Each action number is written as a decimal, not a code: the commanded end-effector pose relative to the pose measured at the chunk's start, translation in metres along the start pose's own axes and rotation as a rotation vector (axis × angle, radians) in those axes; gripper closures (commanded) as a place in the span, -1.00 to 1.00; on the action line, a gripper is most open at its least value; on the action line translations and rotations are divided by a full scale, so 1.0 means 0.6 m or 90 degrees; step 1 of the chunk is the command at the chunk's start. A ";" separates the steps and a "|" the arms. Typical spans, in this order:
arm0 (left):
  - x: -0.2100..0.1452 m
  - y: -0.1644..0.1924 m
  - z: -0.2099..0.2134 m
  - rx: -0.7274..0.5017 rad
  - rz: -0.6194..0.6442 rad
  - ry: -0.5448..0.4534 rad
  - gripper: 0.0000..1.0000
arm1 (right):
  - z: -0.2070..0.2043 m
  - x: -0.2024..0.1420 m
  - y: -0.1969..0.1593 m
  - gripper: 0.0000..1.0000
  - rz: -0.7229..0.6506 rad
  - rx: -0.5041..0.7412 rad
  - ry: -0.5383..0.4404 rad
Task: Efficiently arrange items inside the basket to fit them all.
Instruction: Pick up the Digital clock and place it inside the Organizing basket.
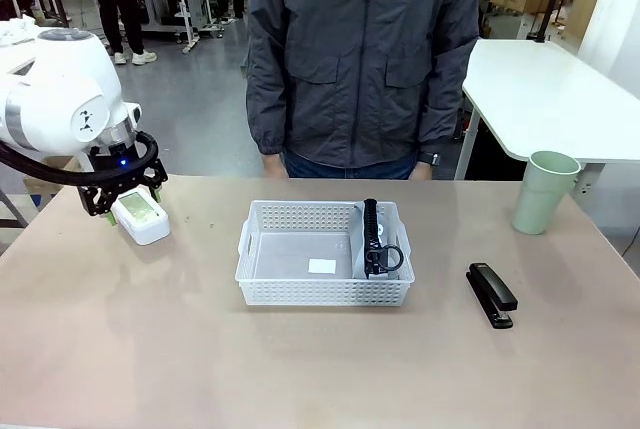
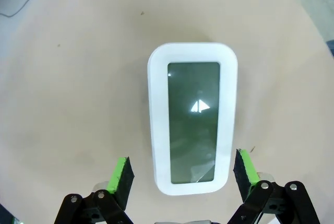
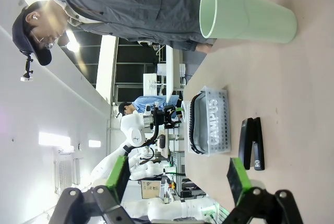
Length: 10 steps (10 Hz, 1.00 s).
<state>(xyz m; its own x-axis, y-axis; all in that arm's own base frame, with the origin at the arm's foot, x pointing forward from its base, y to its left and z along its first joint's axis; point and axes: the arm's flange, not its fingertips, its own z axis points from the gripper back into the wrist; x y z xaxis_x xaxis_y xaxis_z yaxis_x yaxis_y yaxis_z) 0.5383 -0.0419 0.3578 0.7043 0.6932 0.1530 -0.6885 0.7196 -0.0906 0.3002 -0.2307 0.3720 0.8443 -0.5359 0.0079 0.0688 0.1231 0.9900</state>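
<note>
Bright, even light, soft shadows; glare on the white device [image 2: 192, 119]; wrist views warp at edges.

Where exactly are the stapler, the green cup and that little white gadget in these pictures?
black stapler [image 1: 491, 296], front view, middle of its top arm.
pale green cup [image 1: 543, 196], front view, middle of its side wall.
small white device [image 2: 192, 122], left wrist view, centre of its dark screen.

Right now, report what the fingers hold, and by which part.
Nothing is held: left gripper open astride the white device; right gripper open, empty.
</note>
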 end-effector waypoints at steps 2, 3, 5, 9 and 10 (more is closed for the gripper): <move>0.006 -0.005 -0.006 -0.011 0.007 0.000 -1.00 | 0.003 -0.003 0.001 -1.00 0.018 0.000 0.008; 0.011 -0.006 -0.013 -0.013 0.000 0.001 -1.00 | 0.003 -0.003 0.001 -1.00 0.018 0.000 0.008; 0.022 -0.012 -0.035 -0.001 -0.027 0.001 -1.00 | 0.003 -0.003 0.001 -1.00 0.018 0.000 0.008; 0.050 -0.027 -0.084 0.044 -0.052 0.014 -1.00 | 0.003 -0.003 0.001 -1.00 0.018 0.000 0.008; 0.055 -0.026 -0.089 0.045 -0.052 0.024 -1.00 | 0.003 -0.003 0.001 -1.00 0.018 0.000 0.008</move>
<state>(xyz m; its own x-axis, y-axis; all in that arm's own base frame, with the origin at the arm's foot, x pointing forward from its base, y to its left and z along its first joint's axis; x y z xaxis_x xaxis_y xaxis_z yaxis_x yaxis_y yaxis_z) 0.5739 -0.0287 0.3087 0.7543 0.6441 0.1269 -0.6455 0.7629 -0.0357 0.3001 -0.2308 0.3720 0.8442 -0.5360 0.0081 0.0687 0.1231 0.9900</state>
